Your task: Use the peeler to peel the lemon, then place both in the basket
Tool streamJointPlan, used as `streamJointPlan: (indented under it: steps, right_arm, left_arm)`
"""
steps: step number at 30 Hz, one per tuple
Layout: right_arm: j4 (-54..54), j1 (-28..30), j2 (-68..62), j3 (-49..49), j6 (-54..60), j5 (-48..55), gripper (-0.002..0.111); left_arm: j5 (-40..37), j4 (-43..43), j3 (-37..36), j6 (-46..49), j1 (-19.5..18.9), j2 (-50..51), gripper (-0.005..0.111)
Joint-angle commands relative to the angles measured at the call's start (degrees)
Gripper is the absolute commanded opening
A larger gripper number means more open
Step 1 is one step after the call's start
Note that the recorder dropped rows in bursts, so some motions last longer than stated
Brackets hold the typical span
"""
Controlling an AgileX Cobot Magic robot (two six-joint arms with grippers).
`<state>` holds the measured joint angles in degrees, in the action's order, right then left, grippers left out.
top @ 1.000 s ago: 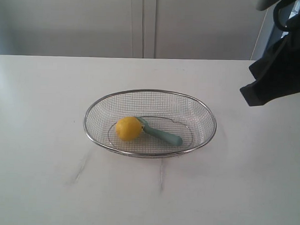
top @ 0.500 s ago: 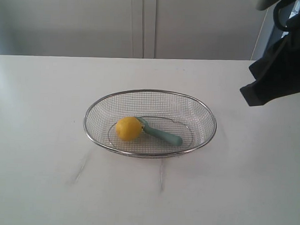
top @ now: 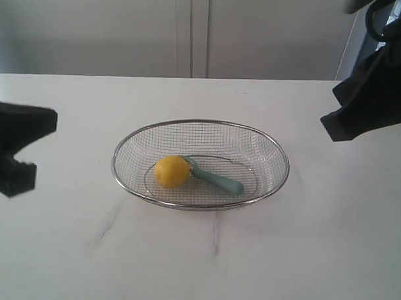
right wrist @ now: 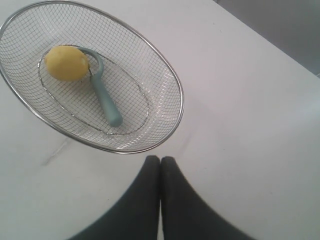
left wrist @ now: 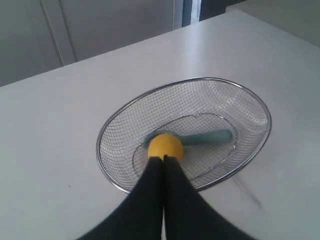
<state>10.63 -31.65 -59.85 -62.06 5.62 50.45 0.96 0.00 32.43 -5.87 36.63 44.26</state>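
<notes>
Saw small yellow oval lemon [top: 171,171] against slim teal plastic peeler [top: 216,180] in silver wire-mesh basket [top: 201,122]. Found left gripper [left wrist: 163,159] and right gripper [right wrist: 160,160] pressed together, empty. Risked knocking lemon away if lowered unopened.

Our black left gripper [left wrist: 163,160] and black right gripper [right wrist: 160,161] are pinched tight, holding nothing. Our left arm [top: 16,147] hangs at the white table's [top: 196,262] left edge, our right arm [top: 377,90] at its far right corner.
</notes>
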Motion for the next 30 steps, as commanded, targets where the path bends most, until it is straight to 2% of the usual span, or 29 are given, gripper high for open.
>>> streamJointPlan:
  steps: [1, 5, 6, 8, 13, 17, 18, 22, 26, 30]
  right_arm:
    - [0.03, 0.32, 0.41, 0.23, 0.16, -0.4, 0.0]
    - [0.03, 0.32, 0.41, 0.23, 0.16, -0.4, 0.0]
    - [0.03, 0.32, 0.41, 0.23, 0.16, -0.4, 0.0]
    - [0.03, 0.32, 0.41, 0.23, 0.16, -0.4, 0.0]
    - [0.03, 0.32, 0.41, 0.23, 0.16, -0.78, 0.0]
    - [0.03, 0.32, 0.41, 0.23, 0.16, -0.78, 0.0]
    - [0.03, 0.32, 0.41, 0.23, 0.16, -0.78, 0.0]
    - [0.03, 0.32, 0.41, 0.23, 0.16, -0.78, 0.0]
    - [0.03, 0.32, 0.41, 0.23, 0.16, -0.78, 0.0]
    - [0.03, 0.32, 0.41, 0.23, 0.16, -0.78, 0.0]
  left_arm:
    - [20.58, 0.0, -15.53, 1.65, -0.19, -0.24, 0.0]
    - [31.69, 0.0, -25.23, 3.39, -0.19, -0.24, 0.0]
    - [36.78, 0.0, -29.48, 3.54, -0.19, -0.24, 0.0]
    - [42.83, 0.0, -32.43, 4.4, -0.19, -0.39, 0.0]
    - [35.75, -6.28, -32.43, 4.5, -1.2, -4.93, 0.0]
    - [25.88, -9.76, -32.43, 4.5, -7.99, -12.2, 0.0]
    - [21.12, -9.76, -32.43, 4.5, -11.22, -15.56, 0.0]
    - [10.17, -9.76, -32.43, 4.21, -19.43, -25.73, 0.0]
    - [4.88, -9.76, -32.43, 4.21, -24.27, -31.38, 0.0]
    - [-0.38, -9.76, -32.43, 4.44, -26.19, -37.41, 0.0]
